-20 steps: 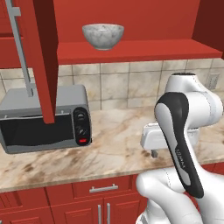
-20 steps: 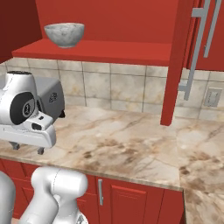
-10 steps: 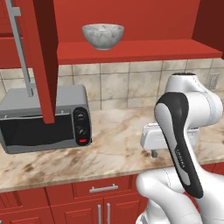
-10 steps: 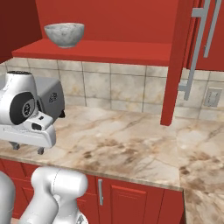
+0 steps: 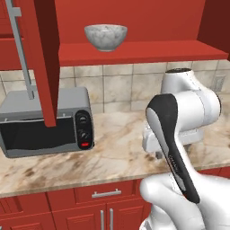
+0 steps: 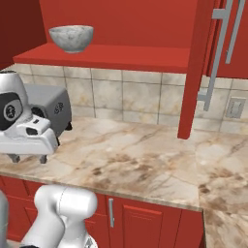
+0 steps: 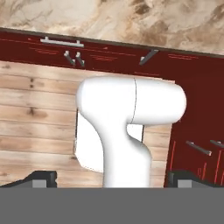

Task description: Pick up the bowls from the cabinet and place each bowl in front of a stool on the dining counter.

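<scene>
A: So where is the bowl (image 5: 106, 37)?

B: Up on the red shelf (image 5: 148, 50) of the cabinet (image 6: 121, 19). It is grey and white, like marble, and it stands upright. Nothing is touching it.

A: What is under the shelf?

B: A tiled wall (image 6: 131, 94), and then the counter (image 6: 140, 164) with its brown stone top. A grey toaster oven (image 5: 45, 121) sits on the counter, to the left and lower than the bowl in the left base view.

A: Is the cabinet open?

B: Yes. One tall red door (image 5: 45, 54) swings out in front of the toaster oven. It has a long silver handle (image 5: 22, 49). In the right base view another door (image 6: 196, 68) stands open on the right side.

A: And the fingers?

B: In the hand view the two dark fingers (image 7: 113, 179) sit far apart at the bottom corners. They are wide open and hold nothing. They point down at the wood floor (image 7: 39, 113) and the red drawers (image 7: 100, 54).

A: Is the arm near the bowl?

B: No. The arm (image 5: 179, 134) is folded low, over the counter's front edge, well below the shelf.
</scene>
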You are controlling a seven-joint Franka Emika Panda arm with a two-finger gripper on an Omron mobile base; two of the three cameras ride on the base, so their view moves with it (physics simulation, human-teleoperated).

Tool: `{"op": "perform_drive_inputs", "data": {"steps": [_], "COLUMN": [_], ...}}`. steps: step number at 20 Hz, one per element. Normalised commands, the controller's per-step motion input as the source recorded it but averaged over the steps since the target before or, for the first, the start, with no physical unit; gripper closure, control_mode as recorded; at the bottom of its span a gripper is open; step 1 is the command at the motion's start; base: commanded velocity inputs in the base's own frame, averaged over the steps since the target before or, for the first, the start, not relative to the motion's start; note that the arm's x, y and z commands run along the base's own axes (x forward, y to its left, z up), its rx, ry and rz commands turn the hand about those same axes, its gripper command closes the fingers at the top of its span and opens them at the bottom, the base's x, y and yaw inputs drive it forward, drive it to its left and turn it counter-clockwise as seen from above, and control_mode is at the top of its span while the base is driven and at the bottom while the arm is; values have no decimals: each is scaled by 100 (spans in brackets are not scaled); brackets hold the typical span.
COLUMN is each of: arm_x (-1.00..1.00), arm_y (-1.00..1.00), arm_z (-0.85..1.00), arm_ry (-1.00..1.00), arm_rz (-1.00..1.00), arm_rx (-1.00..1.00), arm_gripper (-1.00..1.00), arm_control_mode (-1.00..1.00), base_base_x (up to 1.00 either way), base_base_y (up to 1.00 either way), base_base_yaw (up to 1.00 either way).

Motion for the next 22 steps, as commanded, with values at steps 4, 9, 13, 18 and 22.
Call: {"op": "perform_drive_inputs", "data": {"steps": [4,9,13,18,22], "arm_x": [0,1,2,0,3], "arm_y": [-6,-44,-54,-2,1], "arm_z": [31,49,50,41,27], "arm_ry": [-17,-16,-10,-10,-22], "arm_rz": [28,47,52,35,42], "arm_rx": [-60,-26,-10,-16,-4], "arm_gripper": [-100,-100,-100,-100,-100], "arm_control_mode": [-100,-100,-100,-100,-100], "base_base_x": [0,0,0,0,0], "base_base_y": [0,0,0,0,0], "base_base_yaw": [0,0,0,0,0]}}
